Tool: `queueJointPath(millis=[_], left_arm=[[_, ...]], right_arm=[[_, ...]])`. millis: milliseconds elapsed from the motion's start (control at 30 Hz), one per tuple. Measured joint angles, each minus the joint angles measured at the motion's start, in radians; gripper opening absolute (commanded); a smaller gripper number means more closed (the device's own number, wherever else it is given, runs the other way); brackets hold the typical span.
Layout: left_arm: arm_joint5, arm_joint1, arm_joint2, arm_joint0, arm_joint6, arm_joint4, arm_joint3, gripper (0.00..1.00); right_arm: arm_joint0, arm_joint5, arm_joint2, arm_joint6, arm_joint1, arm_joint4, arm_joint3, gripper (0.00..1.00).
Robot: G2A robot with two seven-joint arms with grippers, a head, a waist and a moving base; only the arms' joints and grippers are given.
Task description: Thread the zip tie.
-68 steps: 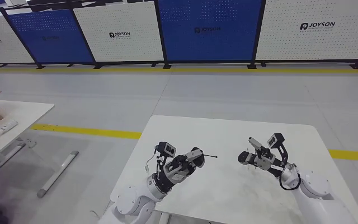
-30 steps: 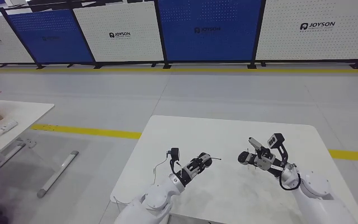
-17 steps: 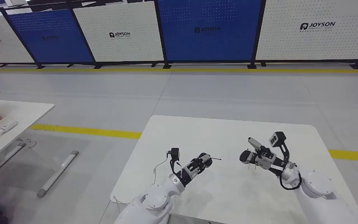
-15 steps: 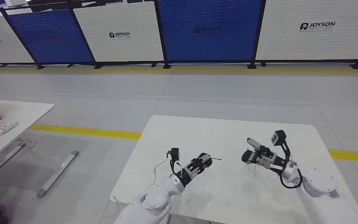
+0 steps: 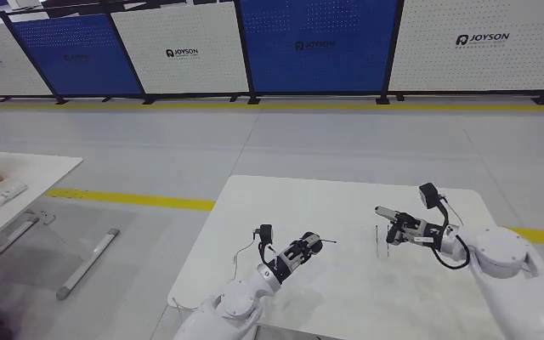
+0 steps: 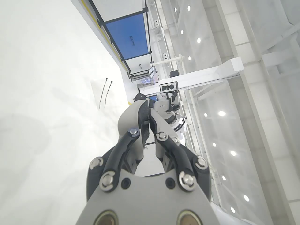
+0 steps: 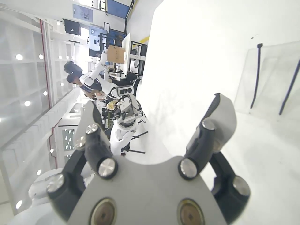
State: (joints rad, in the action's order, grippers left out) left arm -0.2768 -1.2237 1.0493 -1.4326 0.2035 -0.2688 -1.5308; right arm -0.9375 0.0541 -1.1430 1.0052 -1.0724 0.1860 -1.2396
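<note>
White worktop (image 5: 340, 200) on a grey floor (image 5: 280, 140). One yellow floor line (image 5: 127, 199) runs past the worktop, another sits at the foot of the panels. Far side: row of black-framed pegboard panels, alternating white (image 5: 178, 51) and blue (image 5: 319, 42). Second white table (image 5: 34, 170) at the top view's left edge. High white ceiling, round lights (image 6: 221, 113), white beam (image 6: 211, 74).

Place: robotics lab in an industrial hall
Partitions: blue and white pegboard panels (image 5: 319, 68)
Floor: grey, yellow line (image 5: 127, 199)
Ceiling: high, white beams, round lights (image 6: 221, 113)
Furniture: white work surface (image 5: 340, 204)
</note>
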Motion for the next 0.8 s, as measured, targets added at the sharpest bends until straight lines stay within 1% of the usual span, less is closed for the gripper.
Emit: queueJointPath(millis=[200,267,300,333,400,433,533,600,633,700,767,800], left_arm=[[0.0,0.0,0.0,0.0,0.0,0.0,0.0,0.0],[0.0,0.0,0.0,0.0,0.0,0.0,0.0,0.0],[0.0,0.0,0.0,0.0,0.0,0.0,0.0,0.0],[0.0,0.0,0.0,0.0,0.0,0.0,0.0,0.0],[0.0,0.0,0.0,0.0,0.0,0.0,0.0,0.0],[0.0,0.0,0.0,0.0,0.0,0.0,0.0,0.0],[0.0,0.0,0.0,0.0,0.0,0.0,0.0,0.0],[0.0,0.0,0.0,0.0,0.0,0.0,0.0,0.0],[0.0,0.0,0.0,0.0,0.0,0.0,0.0,0.0],[0.0,0.0,0.0,0.0,0.0,0.0,0.0,0.0],[0.0,0.0,0.0,0.0,0.0,0.0,0.0,0.0],[0.0,0.0,0.0,0.0,0.0,0.0,0.0,0.0]], right_arm=[[0.0,0.0,0.0,0.001,0.0,0.0,0.0,1.0],[-0.004,-0.011,0.003,-0.011,0.001,-0.015,-0.014,1.0],[-0.008,-0.025,0.003,-0.026,0.004,-0.042,-0.033,1.0],[-0.015,-0.042,-0.001,-0.045,0.009,-0.096,-0.068,1.0],[-0.029,-0.057,-0.014,-0.056,0.02,-0.189,-0.125,1.0],[-0.039,-0.058,-0.024,-0.051,0.028,-0.249,-0.166,1.0],[-0.049,-0.043,-0.035,0.003,0.044,-0.378,-0.25,1.0],[-0.041,-0.038,-0.029,0.043,0.049,-0.438,-0.273,1.0],[-0.031,-0.041,-0.018,0.071,0.05,-0.464,-0.271,1.0],[-0.003,-0.066,0.009,0.129,0.048,-0.475,-0.246,1.0],[0.046,-0.126,0.049,0.221,0.041,-0.447,-0.19,1.0],[0.069,-0.146,0.063,0.254,0.037,-0.445,-0.161,1.0]])
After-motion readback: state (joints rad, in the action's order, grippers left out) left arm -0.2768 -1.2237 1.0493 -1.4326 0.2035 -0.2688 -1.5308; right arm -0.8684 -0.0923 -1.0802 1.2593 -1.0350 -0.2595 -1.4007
